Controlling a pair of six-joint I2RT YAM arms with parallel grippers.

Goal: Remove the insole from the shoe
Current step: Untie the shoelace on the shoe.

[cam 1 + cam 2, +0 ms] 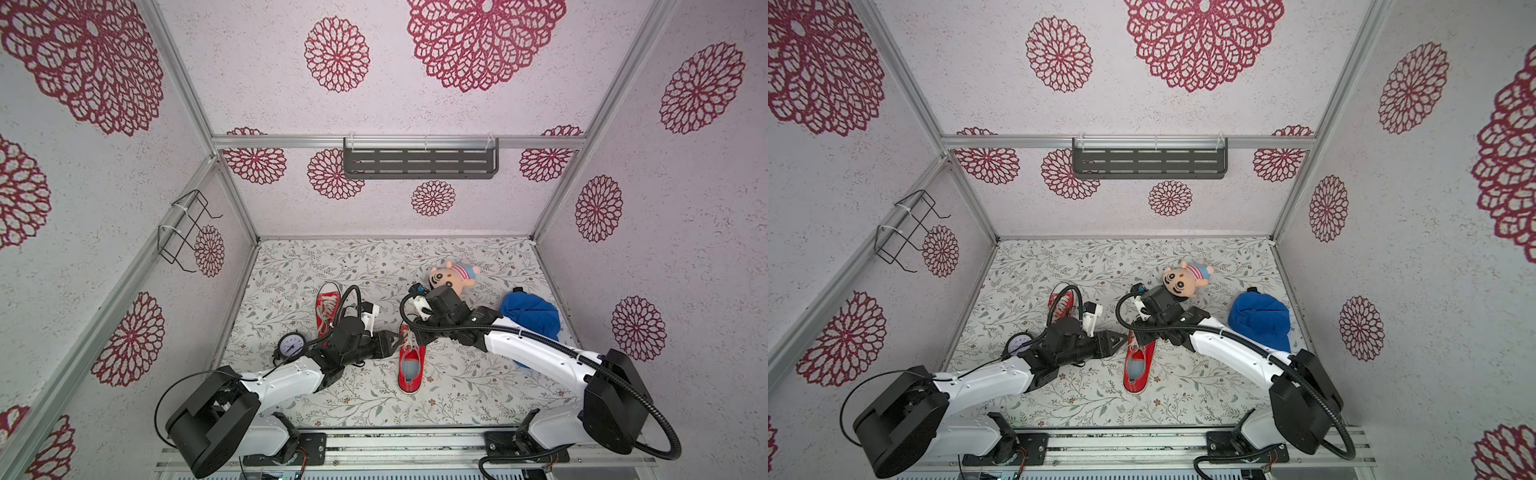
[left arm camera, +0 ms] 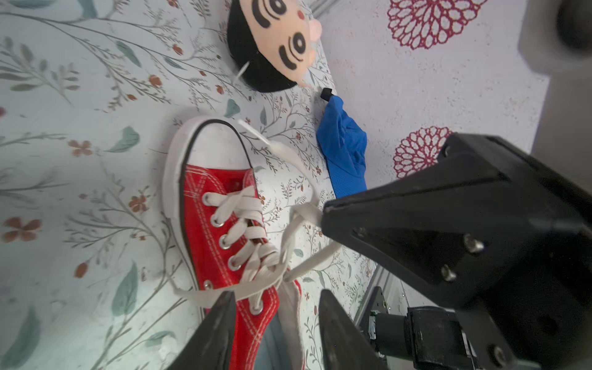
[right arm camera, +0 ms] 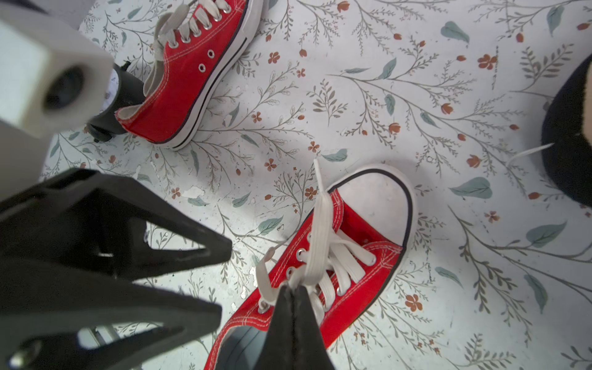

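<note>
The right fingers (image 3: 279, 326) pinch the shoe lace (image 3: 321, 234); left fingers (image 2: 214, 333) half-open.

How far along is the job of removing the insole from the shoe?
Done: nothing yet; the grey insole lies inside the nearer red shoe. In hand: the right gripper, jaws shut, pinches a white lace, and the left gripper is open beside the shoe. Remaining: probably loosening the shoe, gripping the insole and pulling it out.
</note>
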